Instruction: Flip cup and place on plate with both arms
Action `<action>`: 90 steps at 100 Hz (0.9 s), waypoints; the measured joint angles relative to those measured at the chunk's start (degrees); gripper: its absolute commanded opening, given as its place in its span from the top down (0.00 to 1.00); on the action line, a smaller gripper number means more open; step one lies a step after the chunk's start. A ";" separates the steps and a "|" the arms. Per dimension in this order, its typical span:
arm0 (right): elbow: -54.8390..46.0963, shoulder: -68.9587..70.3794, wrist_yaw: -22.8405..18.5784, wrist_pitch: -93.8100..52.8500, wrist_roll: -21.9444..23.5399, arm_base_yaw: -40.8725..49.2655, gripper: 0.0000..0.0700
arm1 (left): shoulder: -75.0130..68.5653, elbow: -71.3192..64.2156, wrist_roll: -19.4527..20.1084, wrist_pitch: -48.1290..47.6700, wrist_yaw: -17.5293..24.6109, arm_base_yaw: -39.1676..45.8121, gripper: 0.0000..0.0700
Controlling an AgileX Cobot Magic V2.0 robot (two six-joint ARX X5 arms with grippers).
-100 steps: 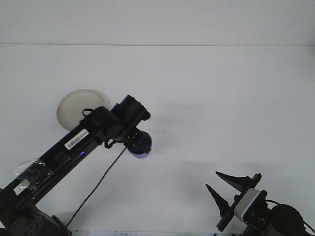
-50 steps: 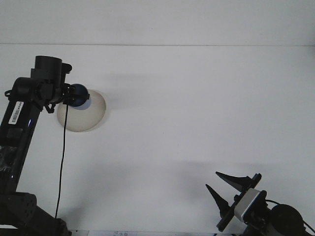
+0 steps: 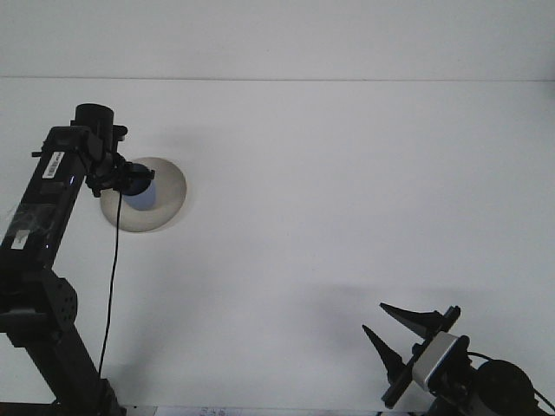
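White and matt, the bench (image 3: 347,217) fills almost the whole front view, its far edge a thin line against a pale wall (image 3: 277,35).

At the left arm's fingers sits the small blue cup (image 3: 141,197), a smooth, rounded cylinder with a pale blue side and a darker top edge where the black fingers cover it. It looks upright over the round off-white plate (image 3: 165,195), towards that plate's left half; whether its base touches the plate or hangs just above it cannot be told from this view. The plate is a shallow disc with a plain, dull surface and a soft shadow along its lower rim.

The left gripper (image 3: 130,180) meets the cup from the upper left, and its fingers appear clamped on the cup's upper part, though they merge into one dark shape. Behind them the black left arm (image 3: 52,186) runs down and to the left, a boxy link with a white label, and a thin black cable (image 3: 111,286) hangs from the wrist.

Well apart from the cup, at the lower right corner, the right gripper (image 3: 397,334) is held well above the bench with its pointed black fingers spread apart and holding nothing, a grey block behind them.
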 measured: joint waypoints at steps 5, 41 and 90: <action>0.00 0.00 0.00 0.00 0.00 0.00 0.55 | 0.28 0.00 0.00 0.13 1.31 0.00 0.99; 0.00 0.00 1.22 0.00 0.02 0.00 0.55 | 2.75 0.00 -0.07 0.79 1.73 0.00 0.97; 0.00 0.00 1.22 0.00 0.02 0.00 0.55 | 3.89 8.37 -2.45 -3.48 4.61 0.00 0.28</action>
